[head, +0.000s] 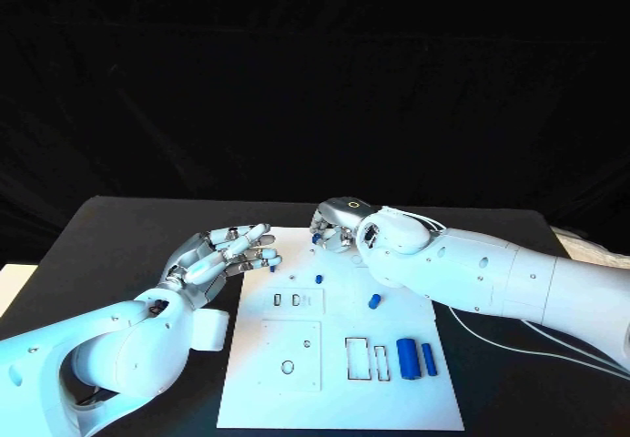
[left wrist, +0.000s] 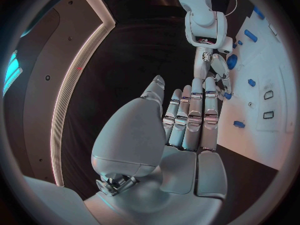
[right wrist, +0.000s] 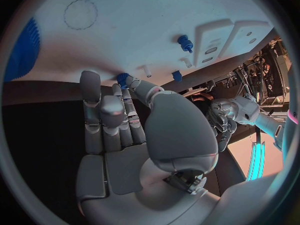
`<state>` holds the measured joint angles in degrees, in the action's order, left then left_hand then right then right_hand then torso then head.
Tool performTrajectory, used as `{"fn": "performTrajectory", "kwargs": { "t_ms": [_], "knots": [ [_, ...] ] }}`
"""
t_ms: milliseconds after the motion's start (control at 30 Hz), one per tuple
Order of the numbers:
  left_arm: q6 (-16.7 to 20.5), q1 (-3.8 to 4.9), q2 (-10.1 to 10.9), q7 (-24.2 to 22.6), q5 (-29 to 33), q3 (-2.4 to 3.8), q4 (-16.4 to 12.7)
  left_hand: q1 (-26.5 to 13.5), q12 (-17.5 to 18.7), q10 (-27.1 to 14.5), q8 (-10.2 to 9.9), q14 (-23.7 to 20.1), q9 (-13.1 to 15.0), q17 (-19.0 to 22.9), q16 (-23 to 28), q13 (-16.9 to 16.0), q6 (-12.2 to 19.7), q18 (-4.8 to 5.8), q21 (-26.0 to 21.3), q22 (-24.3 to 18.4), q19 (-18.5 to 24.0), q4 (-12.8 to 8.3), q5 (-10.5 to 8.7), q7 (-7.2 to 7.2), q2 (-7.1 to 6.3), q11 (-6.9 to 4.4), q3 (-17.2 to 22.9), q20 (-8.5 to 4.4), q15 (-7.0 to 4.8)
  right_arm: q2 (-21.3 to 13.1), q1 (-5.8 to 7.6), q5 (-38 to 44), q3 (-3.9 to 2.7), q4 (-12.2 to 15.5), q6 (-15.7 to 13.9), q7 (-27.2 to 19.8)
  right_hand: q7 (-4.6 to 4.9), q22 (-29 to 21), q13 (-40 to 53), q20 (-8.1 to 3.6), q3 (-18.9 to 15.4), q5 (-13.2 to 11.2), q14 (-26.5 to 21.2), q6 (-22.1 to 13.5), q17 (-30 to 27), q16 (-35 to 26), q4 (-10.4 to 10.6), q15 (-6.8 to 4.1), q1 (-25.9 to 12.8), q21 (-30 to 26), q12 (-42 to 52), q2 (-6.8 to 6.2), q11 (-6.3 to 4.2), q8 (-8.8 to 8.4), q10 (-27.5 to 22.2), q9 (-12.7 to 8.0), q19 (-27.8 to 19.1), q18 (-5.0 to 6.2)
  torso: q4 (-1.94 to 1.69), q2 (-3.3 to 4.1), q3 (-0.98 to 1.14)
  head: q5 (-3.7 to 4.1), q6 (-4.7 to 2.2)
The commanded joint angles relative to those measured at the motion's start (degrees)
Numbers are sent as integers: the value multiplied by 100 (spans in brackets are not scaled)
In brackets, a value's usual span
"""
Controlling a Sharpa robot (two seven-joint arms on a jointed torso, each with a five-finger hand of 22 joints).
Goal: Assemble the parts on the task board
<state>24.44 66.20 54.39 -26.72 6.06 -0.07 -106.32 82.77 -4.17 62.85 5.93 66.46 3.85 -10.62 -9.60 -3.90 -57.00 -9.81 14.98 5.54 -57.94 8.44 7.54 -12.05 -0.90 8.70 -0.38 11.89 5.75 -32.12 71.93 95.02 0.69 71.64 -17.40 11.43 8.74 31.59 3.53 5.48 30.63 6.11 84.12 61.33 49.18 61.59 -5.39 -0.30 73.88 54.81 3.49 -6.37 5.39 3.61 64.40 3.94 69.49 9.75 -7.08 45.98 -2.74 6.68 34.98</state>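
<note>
In the head view, the white task board (head: 344,360) lies on the black surface (head: 118,228) toward six o'clock, with rectangular slots and raised panels on its face. Several blue parts rest on it: a large cylinder (head: 407,357) and a slimmer bar (head: 428,359) side by side near five o'clock, a short peg (head: 374,299) near the middle, and a small upright peg (head: 320,276) toward the far edge. The left robot hand (head: 223,255) hovers at the board's far left corner, around nine o'clock, fingers spread and released, holding nothing. The right robot hand (head: 339,226) reaches over the far edge near twelve o'clock with fingers curled downward; whether it grips anything cannot be told here. In the left wrist view, the left robot hand (left wrist: 181,120) shows straight, parted fingers with nothing between them, the board (left wrist: 262,110) beyond with blue parts scattered on it, and the right robot hand (left wrist: 215,67) hanging over its edge. In the right wrist view, the right robot hand (right wrist: 119,120) has its fingertips close together at a small blue part (right wrist: 122,78) by the board's edge (right wrist: 156,30); a firm grasp cannot be confirmed. The left robot hand (right wrist: 222,120) appears beyond, apart from it.
</note>
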Motion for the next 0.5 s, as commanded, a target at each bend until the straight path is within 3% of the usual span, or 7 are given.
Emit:
{"fn": "performTrajectory", "kwargs": {
  "t_ms": [33,100,200,333,500],
  "knots": [
    [-133,9,-6,-7,29,5,-19,-3,15,18,-19,0,-6,-6,39,4,1,-68,-20,-7,-22,-43,3,-36,39,36,-5,35,28,1,-2,84,4,-4,95,78,9,-101,-8,11,-34,-38,25,-90,-81,-35,38,58,-22,-38,-7,-89,17,-11,-138,-7,-109,14,6,5,1,-8,1],
    [-133,10,-3,-4,22,5,-20,-3,15,18,-19,0,-6,-6,39,4,1,-68,-20,-7,-22,-43,3,-36,39,36,-5,35,28,-7,-2,79,5,4,1,61,45,-362,-8,55,-184,-55,-55,-381,-341,-228,54,104,-50,-215,-7,-194,66,-13,-484,-34,-268,51,9,5,3,-10,-6],
    [-138,11,1,3,17,5,-17,2,23,12,-26,-4,-7,-9,48,5,6,-68,-25,-11,-22,-52,2,-36,41,38,-6,37,30,-73,-3,51,6,90,-225,7,2,-508,3,104,-520,-53,-123,-678,-623,-444,89,162,15,-335,10,-232,144,-7,-966,-23,-374,75,6,2,5,-1,-8],
    [-145,11,11,10,20,5,-6,1,28,8,-30,-6,-7,-10,55,6,9,-67,-28,-13,-21,-56,1,-38,42,40,-7,38,32,-307,-3,-35,-6,368,-443,-23,61,-521,25,102,-684,70,-94,-595,-602,-414,128,147,116,-328,97,-138,111,21,-837,-1,-348,89,2,1,10,24,-23],
    [-155,13,47,17,24,4,-12,2,30,6,-32,-7,-7,-11,58,6,10,-67,-30,-14,-20,-58,1,-38,43,40,-7,38,33,-944,36,-349,-68,1001,-486,44,79,-437,31,85,-751,176,-20,-462,-378,-219,173,116,128,-238,229,-103,76,29,-496,7,-272,74,31,3,7,47,-54]
  ]
}}
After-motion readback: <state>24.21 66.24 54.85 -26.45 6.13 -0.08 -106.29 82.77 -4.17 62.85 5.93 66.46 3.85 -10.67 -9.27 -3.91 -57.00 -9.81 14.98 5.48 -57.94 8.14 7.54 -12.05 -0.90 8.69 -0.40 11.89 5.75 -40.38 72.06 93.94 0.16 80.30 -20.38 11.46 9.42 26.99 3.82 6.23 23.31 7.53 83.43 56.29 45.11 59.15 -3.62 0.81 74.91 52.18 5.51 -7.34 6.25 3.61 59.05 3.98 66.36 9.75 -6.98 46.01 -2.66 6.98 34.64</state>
